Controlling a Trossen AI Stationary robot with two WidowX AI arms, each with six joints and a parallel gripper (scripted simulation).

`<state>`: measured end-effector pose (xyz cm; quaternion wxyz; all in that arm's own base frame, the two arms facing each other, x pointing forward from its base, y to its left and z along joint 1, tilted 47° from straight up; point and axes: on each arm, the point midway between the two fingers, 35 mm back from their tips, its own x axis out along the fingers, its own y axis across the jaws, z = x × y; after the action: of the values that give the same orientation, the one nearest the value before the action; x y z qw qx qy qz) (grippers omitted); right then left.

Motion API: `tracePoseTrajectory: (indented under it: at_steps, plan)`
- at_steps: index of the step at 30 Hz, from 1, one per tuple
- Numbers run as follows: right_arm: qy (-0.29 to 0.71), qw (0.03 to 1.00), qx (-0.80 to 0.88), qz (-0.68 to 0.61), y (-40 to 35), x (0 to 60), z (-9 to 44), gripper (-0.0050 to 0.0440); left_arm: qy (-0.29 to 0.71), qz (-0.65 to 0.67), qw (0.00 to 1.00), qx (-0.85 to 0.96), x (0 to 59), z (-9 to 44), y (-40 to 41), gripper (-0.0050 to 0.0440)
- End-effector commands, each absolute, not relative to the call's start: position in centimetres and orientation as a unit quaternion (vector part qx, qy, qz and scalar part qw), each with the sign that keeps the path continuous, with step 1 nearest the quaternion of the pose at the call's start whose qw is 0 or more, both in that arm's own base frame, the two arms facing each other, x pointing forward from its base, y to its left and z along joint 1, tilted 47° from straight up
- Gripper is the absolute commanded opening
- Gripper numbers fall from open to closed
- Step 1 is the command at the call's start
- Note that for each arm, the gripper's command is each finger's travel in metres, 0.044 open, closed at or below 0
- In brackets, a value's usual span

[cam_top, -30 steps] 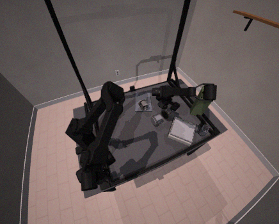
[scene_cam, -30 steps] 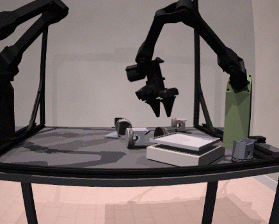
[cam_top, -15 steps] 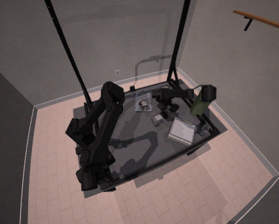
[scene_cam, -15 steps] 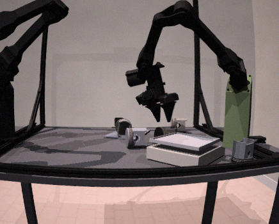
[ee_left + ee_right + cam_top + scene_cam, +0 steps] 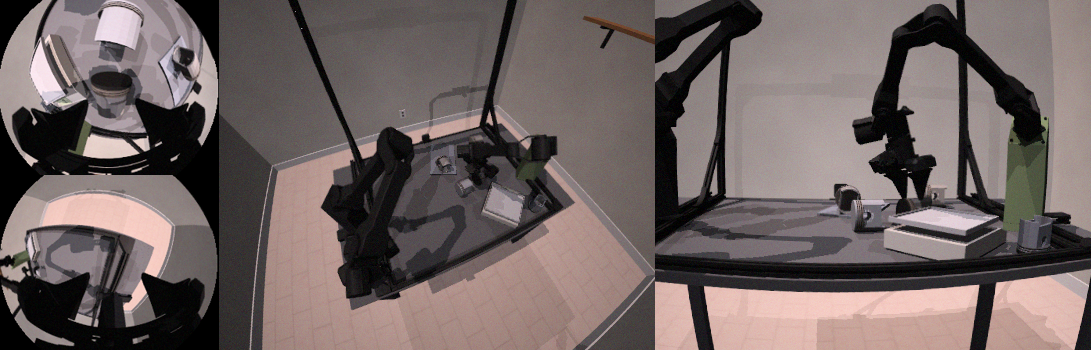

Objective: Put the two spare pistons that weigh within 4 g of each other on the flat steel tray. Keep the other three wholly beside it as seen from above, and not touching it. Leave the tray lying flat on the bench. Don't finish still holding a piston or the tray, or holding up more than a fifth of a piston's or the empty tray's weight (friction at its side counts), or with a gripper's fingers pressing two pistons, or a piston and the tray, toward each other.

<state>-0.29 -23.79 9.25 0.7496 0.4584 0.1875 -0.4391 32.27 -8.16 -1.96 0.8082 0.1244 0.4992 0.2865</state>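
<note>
The flat steel tray (image 5: 437, 152) (image 5: 827, 211) (image 5: 168, 64) lies at the back of the bench with a dark piston (image 5: 444, 163) (image 5: 846, 196) (image 5: 187, 59) on it. A pale piston (image 5: 463, 187) (image 5: 867, 214) (image 5: 118, 27) lies on its side on the bench. My left gripper (image 5: 480, 172) (image 5: 910, 194) (image 5: 112, 101) is open and hangs just over an upright dark-topped piston (image 5: 906, 205) (image 5: 110, 91). Another piston (image 5: 937, 194) stands at the back, and one (image 5: 539, 201) (image 5: 1033, 234) stands at the front right corner. My right gripper (image 5: 116, 275) is open, empty and high above the bench.
A white box with a flat plate on top (image 5: 504, 202) (image 5: 942, 227) (image 5: 47, 70) stands close beside the left gripper. A green upright panel (image 5: 529, 165) (image 5: 1026, 175) stands at the bench's edge. A black frame with posts (image 5: 496, 65) surrounds the bench.
</note>
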Motion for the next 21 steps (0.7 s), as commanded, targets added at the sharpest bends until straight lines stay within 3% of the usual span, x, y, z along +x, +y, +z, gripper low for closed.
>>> tracePoseTrajectory:
  at_steps: [1,21]
  plan:
    - [0.187,0.750,0.459,-0.438,-23.8,-0.2,9.3,0.0440,0.501,0.287,0.806,0.129,32.3,-2.5,-7.7,0.0378]
    - [0.187,0.750,0.459,-0.438,-23.8,-0.2,9.3,0.0440,0.501,0.287,0.806,0.129,33.3,-4.7,-5.9,0.0378]
